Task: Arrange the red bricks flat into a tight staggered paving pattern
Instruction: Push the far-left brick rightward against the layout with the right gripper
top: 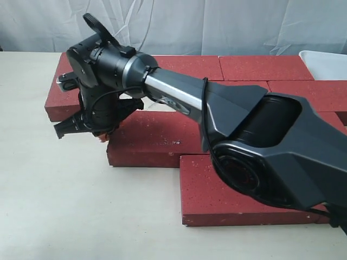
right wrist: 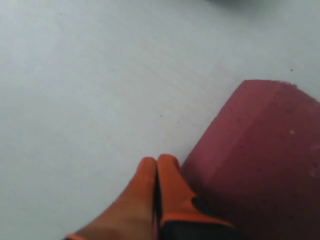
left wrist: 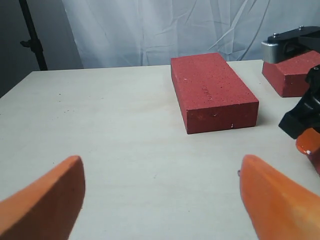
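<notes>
Red bricks (top: 154,140) sit partly behind the black arm (top: 255,124), right pincer (right wrist: 156,162) together beside one, left pincer (left wrist: 161,162) apart.

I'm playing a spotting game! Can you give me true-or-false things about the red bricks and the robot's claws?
1. The left gripper is open and empty. True.
2. The right gripper is open too. False: its orange fingers are pressed together.
3. The lone dark-red rectangular gritty brick facing the left gripper stands on end. False: it lies flat on the pale table.
4. The right gripper sits close beside another dark-red brick. True.
</notes>
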Available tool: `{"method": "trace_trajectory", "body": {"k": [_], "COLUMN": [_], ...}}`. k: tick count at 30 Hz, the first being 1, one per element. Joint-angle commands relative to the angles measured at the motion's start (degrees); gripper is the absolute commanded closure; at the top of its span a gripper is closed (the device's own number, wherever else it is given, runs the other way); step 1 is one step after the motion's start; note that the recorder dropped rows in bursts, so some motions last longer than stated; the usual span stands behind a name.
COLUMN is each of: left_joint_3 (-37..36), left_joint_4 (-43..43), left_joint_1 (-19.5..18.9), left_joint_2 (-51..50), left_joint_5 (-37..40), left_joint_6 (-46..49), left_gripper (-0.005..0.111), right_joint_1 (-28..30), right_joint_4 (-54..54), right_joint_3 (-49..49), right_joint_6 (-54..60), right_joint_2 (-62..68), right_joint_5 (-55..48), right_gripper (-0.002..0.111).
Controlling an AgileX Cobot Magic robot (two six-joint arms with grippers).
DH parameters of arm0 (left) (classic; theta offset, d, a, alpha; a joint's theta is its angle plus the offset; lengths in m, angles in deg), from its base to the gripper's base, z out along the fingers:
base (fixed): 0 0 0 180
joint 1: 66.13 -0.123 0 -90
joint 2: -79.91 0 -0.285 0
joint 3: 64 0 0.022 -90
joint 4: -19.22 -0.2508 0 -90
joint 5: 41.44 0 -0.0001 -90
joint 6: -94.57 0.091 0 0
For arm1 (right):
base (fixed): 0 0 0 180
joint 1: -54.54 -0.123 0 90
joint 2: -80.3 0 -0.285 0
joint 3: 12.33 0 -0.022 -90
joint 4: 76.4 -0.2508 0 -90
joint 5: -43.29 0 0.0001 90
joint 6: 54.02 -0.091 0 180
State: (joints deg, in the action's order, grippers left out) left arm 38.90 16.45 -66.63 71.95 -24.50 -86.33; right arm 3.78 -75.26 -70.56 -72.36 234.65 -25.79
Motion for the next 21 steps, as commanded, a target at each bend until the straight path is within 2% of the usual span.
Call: {"method": "trace_trajectory", "body": {"k": [1,3,11,21], "left_joint_3": [-0.1,-0.1,-0.1,-0.1], "left_joint_4": [0.2,0.2,0.2,0.2], "left_joint_1": [0.0,0.0,0.0,0.0], "left_joint_2": [0.2,0.2,0.2,0.2], "left_joint_5": [-0.7,-0.7,-0.7,-0.7], "left_joint_6": [-0.1,-0.1,-0.1,-0.1], "left_gripper": [0.027,0.027,0.027,0.027], "right_joint_1": [1.1,1.1,1.1,1.7], "right_joint_4": [-2.3,-3.4,-5.4,1.8], "right_joint_3": [-0.2,-0.2,-0.2,-0.2], "right_joint_6": [0.1,-1.7,-6.5,-18.9], "right_joint_2": [-2.5,-2.7,-0.4,1.2], "right_joint_5": [3.1,7.0,11.7,5.4], "right_gripper": [0.109,0.109,0.109,0.109]}}
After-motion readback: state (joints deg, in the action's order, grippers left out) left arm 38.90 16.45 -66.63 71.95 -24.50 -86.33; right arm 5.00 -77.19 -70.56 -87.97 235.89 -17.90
